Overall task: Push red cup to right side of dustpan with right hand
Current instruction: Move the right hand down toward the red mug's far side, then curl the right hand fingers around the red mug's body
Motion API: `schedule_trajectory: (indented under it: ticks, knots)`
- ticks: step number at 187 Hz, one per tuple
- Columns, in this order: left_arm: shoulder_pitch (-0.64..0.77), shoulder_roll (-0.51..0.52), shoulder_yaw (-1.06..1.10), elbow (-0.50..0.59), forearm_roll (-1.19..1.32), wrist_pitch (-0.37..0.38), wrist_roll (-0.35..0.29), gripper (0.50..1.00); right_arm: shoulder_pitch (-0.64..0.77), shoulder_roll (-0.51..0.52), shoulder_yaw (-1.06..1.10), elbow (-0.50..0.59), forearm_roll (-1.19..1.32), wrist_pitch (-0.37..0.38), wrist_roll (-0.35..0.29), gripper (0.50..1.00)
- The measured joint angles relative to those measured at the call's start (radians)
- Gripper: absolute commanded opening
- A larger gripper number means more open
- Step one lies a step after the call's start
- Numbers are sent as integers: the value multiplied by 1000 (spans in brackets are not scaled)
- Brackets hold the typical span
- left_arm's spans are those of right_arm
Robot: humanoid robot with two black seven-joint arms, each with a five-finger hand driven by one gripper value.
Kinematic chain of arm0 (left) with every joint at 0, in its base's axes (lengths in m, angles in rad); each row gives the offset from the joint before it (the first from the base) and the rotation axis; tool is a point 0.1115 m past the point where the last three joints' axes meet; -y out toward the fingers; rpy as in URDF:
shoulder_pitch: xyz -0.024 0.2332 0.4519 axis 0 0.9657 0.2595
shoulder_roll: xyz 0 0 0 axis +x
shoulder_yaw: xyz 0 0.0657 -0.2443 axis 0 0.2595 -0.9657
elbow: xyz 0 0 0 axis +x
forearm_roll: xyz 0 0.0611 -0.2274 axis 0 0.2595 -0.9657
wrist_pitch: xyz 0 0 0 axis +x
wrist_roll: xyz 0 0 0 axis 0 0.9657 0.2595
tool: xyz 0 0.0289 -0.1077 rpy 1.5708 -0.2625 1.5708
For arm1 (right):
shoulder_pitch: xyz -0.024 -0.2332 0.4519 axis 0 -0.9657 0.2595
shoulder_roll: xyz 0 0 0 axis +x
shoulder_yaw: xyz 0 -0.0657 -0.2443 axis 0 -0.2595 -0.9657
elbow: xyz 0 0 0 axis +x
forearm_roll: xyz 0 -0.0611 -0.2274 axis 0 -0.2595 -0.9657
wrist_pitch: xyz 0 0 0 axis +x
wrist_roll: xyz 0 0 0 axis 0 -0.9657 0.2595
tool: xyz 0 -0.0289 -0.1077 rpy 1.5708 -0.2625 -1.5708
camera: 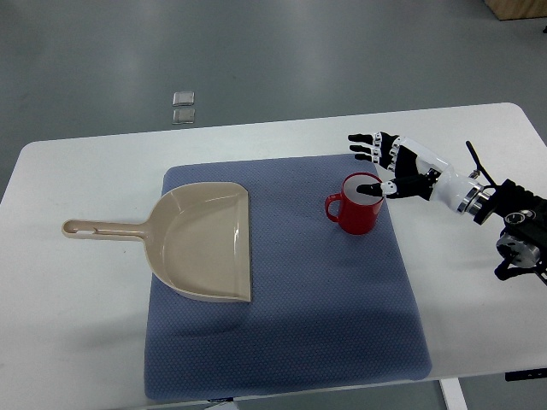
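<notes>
Fingers splayed wide, holding nothing, the right hand rests its thumb on the red cup; push gently, low, keeping it upright beside the dustpan.

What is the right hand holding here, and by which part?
Nothing is held. The right hand has its fingers spread, with the thumb tip at the rim of the red cup, not closed around it.

Red cup, beige dustpan, dotted blue-grey mat, white table.
</notes>
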State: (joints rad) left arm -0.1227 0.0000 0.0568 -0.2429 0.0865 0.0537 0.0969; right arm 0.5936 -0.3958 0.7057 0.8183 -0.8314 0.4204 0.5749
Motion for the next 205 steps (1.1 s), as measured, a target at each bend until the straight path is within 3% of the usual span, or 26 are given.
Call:
schedule_trajectory:
  ticks: [80, 205]
  knots:
    - [0, 0, 0, -1, -1, 0, 0, 1000, -15, 24, -33, -28, 0, -38, 34, 932]
    - [0, 0, 0, -1, -1, 0, 0, 1000, -47, 83, -35, -73, 0, -63, 36, 934]
